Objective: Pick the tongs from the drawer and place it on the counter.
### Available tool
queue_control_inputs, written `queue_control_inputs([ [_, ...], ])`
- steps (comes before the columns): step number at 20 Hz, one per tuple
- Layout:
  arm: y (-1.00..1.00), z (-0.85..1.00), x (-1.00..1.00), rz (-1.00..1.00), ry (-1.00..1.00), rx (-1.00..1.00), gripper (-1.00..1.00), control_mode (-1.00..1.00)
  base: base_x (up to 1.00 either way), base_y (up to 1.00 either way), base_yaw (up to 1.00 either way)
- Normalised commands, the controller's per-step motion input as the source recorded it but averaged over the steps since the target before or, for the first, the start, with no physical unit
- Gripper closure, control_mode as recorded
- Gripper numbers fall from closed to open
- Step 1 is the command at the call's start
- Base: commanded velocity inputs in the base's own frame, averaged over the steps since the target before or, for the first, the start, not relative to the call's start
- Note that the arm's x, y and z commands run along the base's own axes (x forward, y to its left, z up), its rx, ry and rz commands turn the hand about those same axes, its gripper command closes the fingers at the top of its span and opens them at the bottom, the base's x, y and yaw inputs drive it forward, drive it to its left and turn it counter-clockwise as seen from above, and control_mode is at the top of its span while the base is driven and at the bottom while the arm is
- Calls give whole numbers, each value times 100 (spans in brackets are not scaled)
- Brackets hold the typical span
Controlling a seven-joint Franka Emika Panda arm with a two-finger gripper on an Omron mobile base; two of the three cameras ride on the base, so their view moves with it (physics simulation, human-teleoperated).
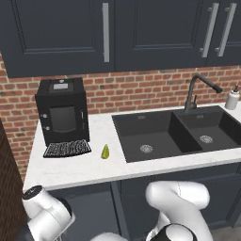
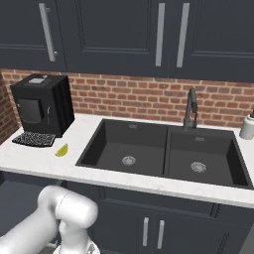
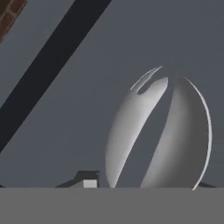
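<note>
The tongs, silvery-grey with two curved blades, lie large and close in the hand view on the grey floor of the drawer. My gripper is down over them, one fingertip on each side. The left fingertip stands a little off the tongs' edge, and the right one sits at their other edge, so the jaws look open around them. In the left base view my arm bends down below the counter toward the drawer. The counter is white and marbled.
A small green wedge of fruit lies on the counter beside a black coffee machine. The black double sink with its faucet takes the right half. A soap dispenser stands far right. A brick wall closes the left side.
</note>
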Motion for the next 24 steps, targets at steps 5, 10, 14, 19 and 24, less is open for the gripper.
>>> queue_control_inputs([
  [5,-73,95,22,-1,-8,0,100,-100,0,0,0],
  [10,-89,80,48,0,-8,0,100,-100,0,0,0],
  [14,-86,65,53,0,-2,4,100,-100,0,0,0],
  [19,-86,49,63,-2,0,6,100,-100,0,0,0],
  [24,-68,19,83,-4,1,3,100,-100,0,0,0],
])
